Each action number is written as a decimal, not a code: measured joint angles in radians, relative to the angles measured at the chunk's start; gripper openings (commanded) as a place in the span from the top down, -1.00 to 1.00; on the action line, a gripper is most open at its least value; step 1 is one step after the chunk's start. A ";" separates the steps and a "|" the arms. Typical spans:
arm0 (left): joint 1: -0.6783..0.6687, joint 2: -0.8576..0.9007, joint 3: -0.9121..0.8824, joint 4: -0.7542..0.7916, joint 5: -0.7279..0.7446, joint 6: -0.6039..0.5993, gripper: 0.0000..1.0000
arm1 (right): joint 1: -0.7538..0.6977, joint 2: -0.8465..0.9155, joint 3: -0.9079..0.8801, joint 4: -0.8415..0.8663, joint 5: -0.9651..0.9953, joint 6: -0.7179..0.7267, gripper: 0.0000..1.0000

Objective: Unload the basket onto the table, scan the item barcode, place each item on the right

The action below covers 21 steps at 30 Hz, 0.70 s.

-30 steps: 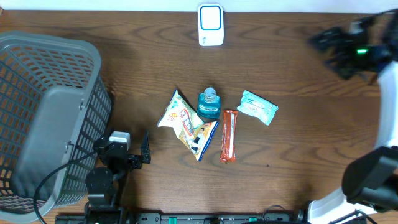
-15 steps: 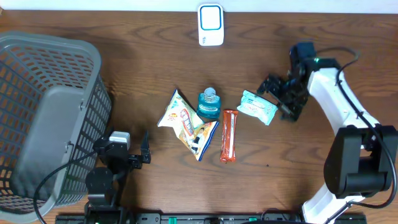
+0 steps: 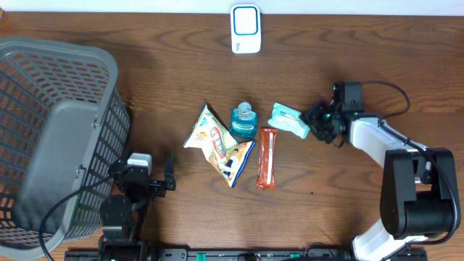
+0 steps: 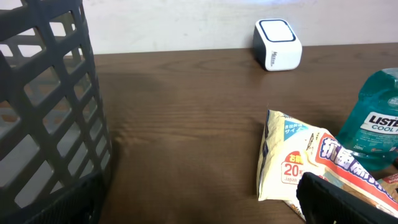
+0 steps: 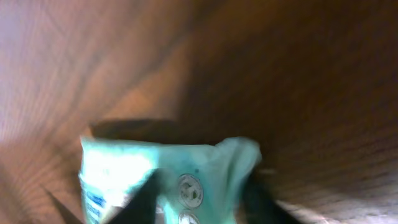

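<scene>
Right claw (image 3: 311, 119) closed, teal packet (image 3: 286, 118) pinched in it — held by one edge

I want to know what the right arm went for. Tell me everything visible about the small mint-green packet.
The mint-green packet is a soft, glossy plastic pouch with a whitish label patch, crumpled at one end. It seemingly rests on the wooden table, close beside the upper end of the red snack bar. The right gripper pinches its crumpled end.

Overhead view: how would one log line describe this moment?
right claw: gripping teal packet | left claw: open | white scanner: untouched
</scene>
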 measured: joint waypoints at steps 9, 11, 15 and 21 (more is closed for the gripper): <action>0.000 0.000 0.000 0.000 0.000 0.000 -0.96 | -0.021 -0.002 -0.031 -0.009 -0.169 -0.071 0.98; 0.000 0.000 0.000 0.000 0.000 0.000 -0.96 | -0.045 -0.009 -0.030 -0.086 -0.214 -0.068 0.97; 0.000 0.000 0.000 0.000 0.000 0.000 -0.96 | -0.124 -0.048 -0.034 -0.250 -0.235 -0.031 0.97; 0.000 0.000 0.000 0.000 0.000 0.000 -0.96 | -0.291 -0.147 -0.037 -0.476 -0.294 0.117 0.97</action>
